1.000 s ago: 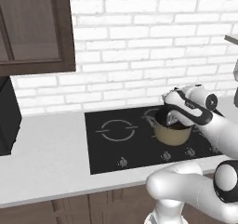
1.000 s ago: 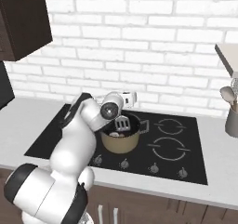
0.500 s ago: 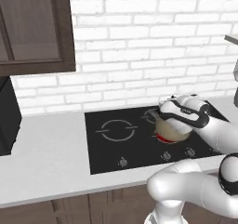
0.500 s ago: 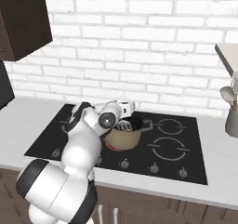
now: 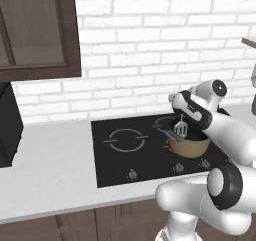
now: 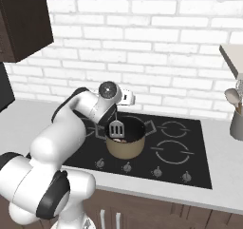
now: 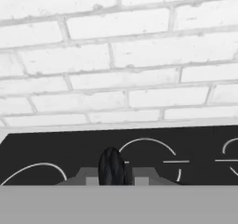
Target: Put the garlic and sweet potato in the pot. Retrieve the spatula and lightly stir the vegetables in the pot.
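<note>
The gripper (image 6: 115, 120) is clamped on the spatula (image 6: 116, 128), whose long handle points up and whose flat head hangs straight down into the pot (image 6: 125, 145), just above the vegetables (image 6: 120, 140).

Pot on the near side of the hob, spatula over it

From my seat, the pot (image 6: 125, 144) sat on the cooktop (image 6: 190, 149), at its front, with the spatula (image 6: 116, 128) hanging head-down above its rim (held up by the gripper (image 6: 114, 117)). A lump (image 6: 122, 139) lay inside the pot. The utensil cup (image 6: 236, 123) stood well apart, right of the cooktop, on the counter (image 5: 45, 165).
</note>
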Robot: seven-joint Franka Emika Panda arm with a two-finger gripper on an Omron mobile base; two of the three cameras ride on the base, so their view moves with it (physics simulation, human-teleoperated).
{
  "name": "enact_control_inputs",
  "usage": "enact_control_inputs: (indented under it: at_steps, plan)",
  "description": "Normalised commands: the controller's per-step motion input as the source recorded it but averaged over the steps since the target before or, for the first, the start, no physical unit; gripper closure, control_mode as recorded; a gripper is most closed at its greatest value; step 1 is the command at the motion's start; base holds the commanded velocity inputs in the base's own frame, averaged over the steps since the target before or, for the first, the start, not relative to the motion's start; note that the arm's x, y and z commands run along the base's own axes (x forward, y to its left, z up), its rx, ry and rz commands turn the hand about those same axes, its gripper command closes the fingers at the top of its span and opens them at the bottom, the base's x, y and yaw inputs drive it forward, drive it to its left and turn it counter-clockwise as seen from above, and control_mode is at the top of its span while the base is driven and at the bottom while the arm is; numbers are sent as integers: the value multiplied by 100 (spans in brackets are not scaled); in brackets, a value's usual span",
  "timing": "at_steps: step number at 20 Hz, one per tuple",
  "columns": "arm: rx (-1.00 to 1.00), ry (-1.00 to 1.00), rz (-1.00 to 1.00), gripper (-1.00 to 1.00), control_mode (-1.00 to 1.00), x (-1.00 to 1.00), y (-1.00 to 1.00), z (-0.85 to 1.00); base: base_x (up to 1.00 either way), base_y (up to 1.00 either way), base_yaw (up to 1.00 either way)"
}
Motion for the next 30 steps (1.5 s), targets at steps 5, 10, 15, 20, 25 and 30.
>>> enact_control_inputs:
  at_steps: [5,10,15,20,25,30]
  plan:
    - [2,7,-3,100,-100,-7,-8,37,0,0,0]
    - [0,0,-6,100,-100,-1,-46,-25,0,0,0]
    - [0,-5,-4,100,-100,-9,-40,-68,0,0,0]
    - [-1,-18,0,100,-100,-18,-1,-52,0,0,0]
    - [-7,-21,-4,100,-100,4,0,-55,0,0,0]
    - [-15,-26,-9,100,-100,25,0,-44,0,0,0]
